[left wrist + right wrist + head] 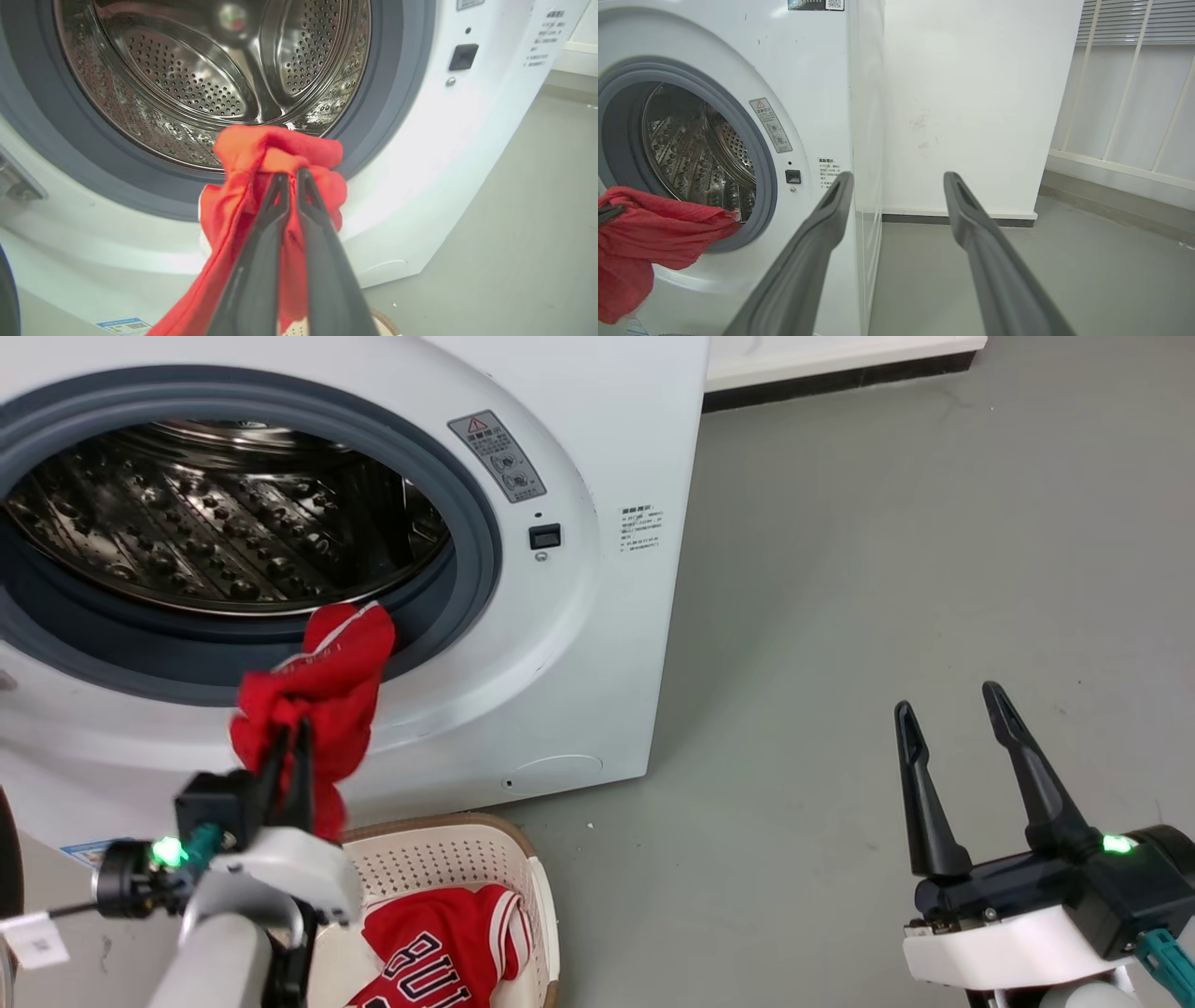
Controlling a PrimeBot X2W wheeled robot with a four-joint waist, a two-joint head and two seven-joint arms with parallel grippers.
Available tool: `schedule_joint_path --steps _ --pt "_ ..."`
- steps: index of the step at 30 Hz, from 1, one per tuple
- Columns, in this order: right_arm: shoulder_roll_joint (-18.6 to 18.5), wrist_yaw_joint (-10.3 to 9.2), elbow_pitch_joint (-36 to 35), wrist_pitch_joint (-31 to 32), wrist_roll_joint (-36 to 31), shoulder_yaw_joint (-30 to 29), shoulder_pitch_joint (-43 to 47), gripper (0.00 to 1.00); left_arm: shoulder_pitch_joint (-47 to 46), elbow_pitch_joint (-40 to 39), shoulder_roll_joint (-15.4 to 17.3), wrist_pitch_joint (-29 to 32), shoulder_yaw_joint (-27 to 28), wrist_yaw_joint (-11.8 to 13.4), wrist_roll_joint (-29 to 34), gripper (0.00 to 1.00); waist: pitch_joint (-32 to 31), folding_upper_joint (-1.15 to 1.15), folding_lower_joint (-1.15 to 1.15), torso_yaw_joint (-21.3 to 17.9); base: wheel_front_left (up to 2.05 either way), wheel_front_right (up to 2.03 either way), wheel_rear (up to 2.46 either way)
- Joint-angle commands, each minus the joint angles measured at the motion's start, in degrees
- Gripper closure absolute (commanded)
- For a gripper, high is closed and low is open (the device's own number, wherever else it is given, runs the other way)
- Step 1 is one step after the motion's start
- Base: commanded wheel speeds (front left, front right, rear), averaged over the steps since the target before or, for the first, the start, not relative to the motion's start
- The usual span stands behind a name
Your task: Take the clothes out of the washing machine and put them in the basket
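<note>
The red cloth (313,700) hangs at the low edge of the washing machine's (579,644) round hole, above the basket (448,859). The left gripper (291,730) is pinched tight on it. Another red jersey (439,943) lies in the basket. The right gripper (948,700) is off to the side, fingers wide apart.

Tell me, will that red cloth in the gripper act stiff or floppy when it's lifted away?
Probably floppy: the cloth bunches and droops around the left gripper, hanging toward the basket. Likely light, since a thin pinch holds it up. It might drag or snag: one end seems to rest on the washer's grey seal.
</note>
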Motion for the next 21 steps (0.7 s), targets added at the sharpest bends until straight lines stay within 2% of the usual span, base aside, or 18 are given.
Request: schedule_joint_path --steps 1,8,13,21 --pt "0.01 -0.04 0.09 -0.13 -0.07 0.0 0.57 0.0 0.86 -0.6 -0.28 0.26 -0.33 0.07 0.41 1.0 -0.2 0.0 0.02 0.1 0.0 0.0 0.0" --pt "0.01 -0.04 -0.4 -0.13 0.28 0.39 -0.57 0.0 5.62 -0.86 -1.03 1.99 -1.72 0.24 -0.64 1.0 1.26 0.0 0.02 -0.85 0.0 0.0 0.0" --pt "0.01 -0.04 -0.65 -0.13 0.51 0.49 -1.87 0.0 6.08 4.55 -1.3 1.98 -2.51 -0.79 -1.08 1.0 3.78 0.0 0.02 -1.75 0.0 0.0 0.0" --pt "0.01 -0.04 -1.49 -0.13 0.85 0.79 -5.05 0.0 1.23 16.27 -2.85 1.11 -3.6 -3.45 -2.14 1.0 9.97 0.0 0.02 -2.58 0.0 0.0 0.0"
